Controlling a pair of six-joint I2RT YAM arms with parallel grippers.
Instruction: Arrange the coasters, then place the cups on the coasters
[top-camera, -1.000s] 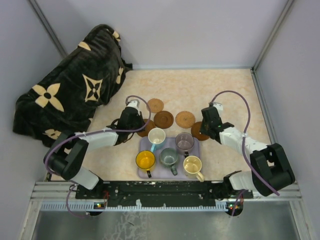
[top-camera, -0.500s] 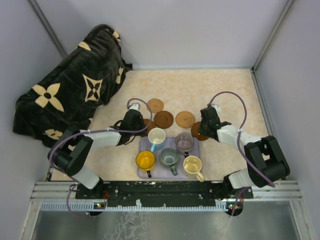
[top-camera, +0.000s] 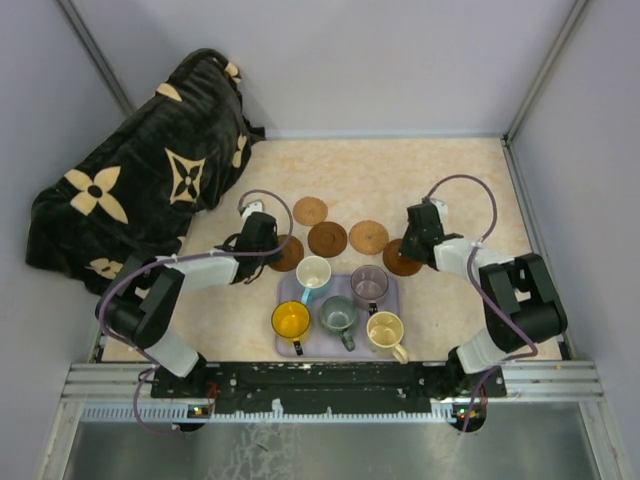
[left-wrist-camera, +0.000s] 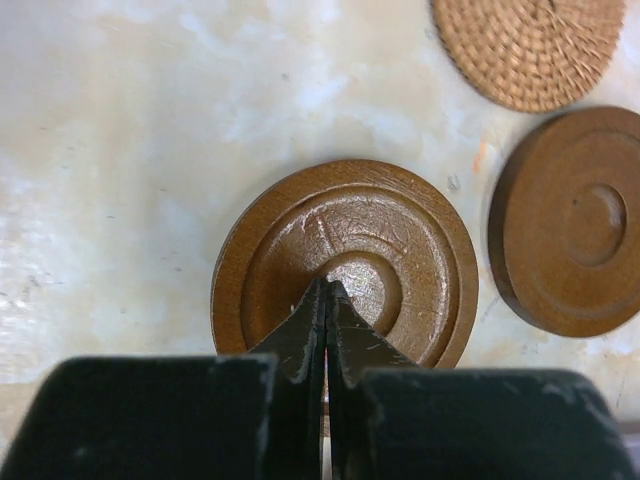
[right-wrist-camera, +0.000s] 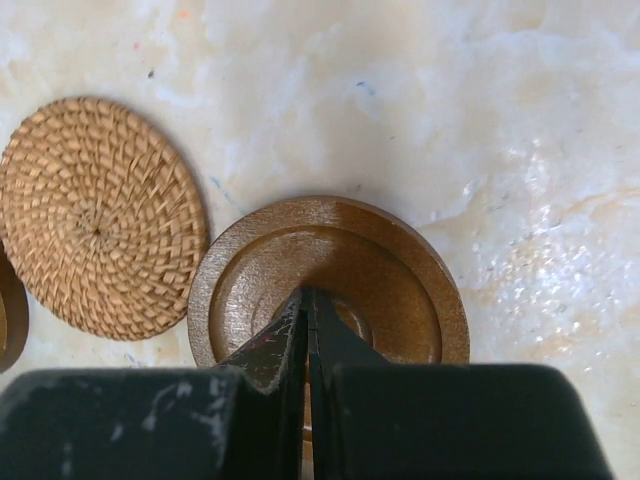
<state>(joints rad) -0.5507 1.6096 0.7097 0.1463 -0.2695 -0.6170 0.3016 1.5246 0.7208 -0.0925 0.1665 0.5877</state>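
Five coasters lie behind the tray: a tan woven one, a dark one, another woven one, and two dark ones at the outer left and outer right. My left gripper is shut, its tips resting on the middle of the left dark coaster. The right gripper is shut too, tips pressed on the right dark coaster. Five cups stand on the tray: white and blue, purple-grey, yellow-orange, grey-green, cream-yellow.
The lavender tray sits at the near middle between the arms. A black blanket with tan flowers is heaped at the back left. Grey walls close in the tabletop on three sides.
The left gripper has slid slightly left and the right gripper slightly back, each with its shut tips on its dark coaster. The right forearm has swung in.
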